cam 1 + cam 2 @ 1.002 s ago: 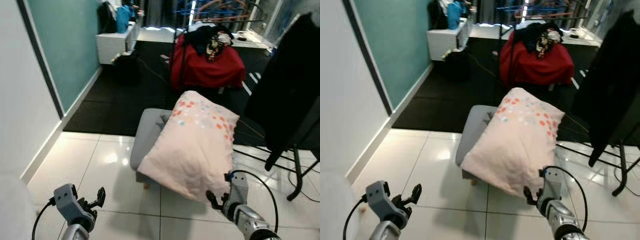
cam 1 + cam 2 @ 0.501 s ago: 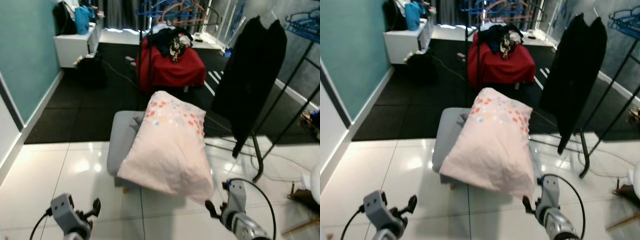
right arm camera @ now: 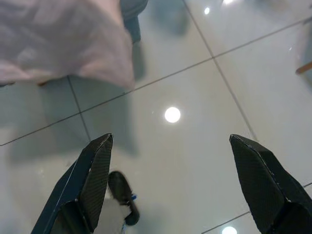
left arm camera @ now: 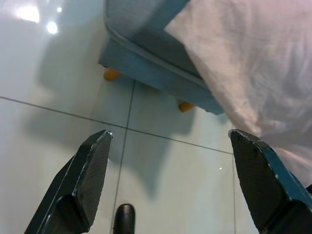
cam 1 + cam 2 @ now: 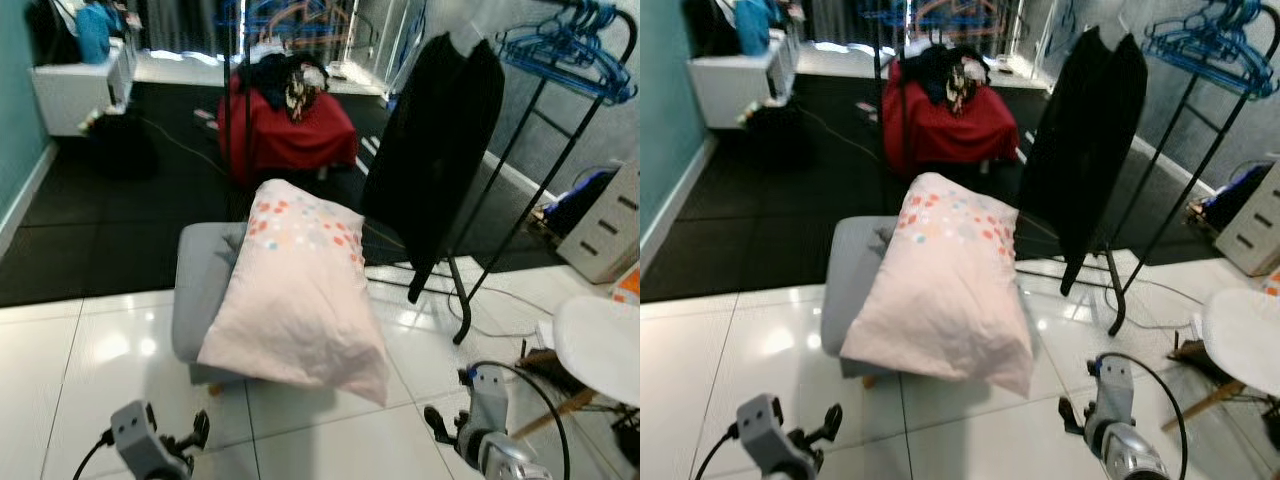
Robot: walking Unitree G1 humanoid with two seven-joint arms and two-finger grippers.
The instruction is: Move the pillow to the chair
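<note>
The pink pillow lies on the grey footstool ahead of both sets of spread, empty fingers — soft, light, floppy; pinch its near corner.

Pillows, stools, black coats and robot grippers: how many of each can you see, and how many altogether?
Pink pillow with coloured dots: 1
Grey padded stool under it: 1
Black coat hanging on the rack: 1
Robot grippers with black fingers, left gripper and right gripper, both open and empty above the white tiles: 2
Total: 5
</note>
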